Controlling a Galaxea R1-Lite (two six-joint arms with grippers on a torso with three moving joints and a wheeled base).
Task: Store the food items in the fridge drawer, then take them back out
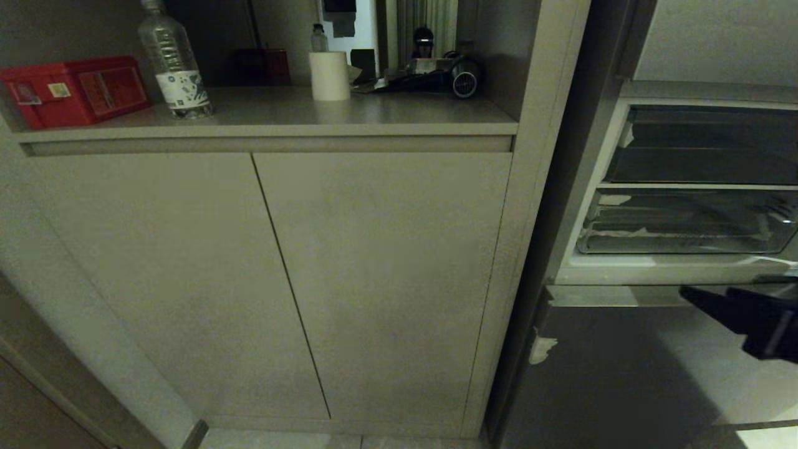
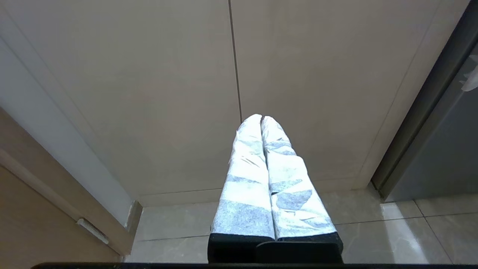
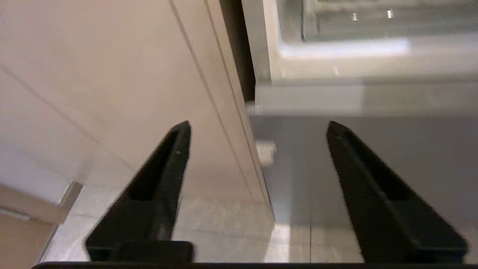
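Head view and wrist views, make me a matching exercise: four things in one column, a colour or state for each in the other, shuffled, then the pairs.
1. box on the shelf
2. paper roll
3. left gripper
4. right gripper

A. fingers spread apart, nothing between them
B. red
C. fingers pressed together, wrapped in pale tape
D. white, standing upright

Pairs: 1-B, 2-D, 3-C, 4-A

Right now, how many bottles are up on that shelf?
2. A big clear plastic water bottle stands near the shelf's left end beside the red box. A small clear bottle peeks up behind the white paper roll. The dark clutter further right may hide more.
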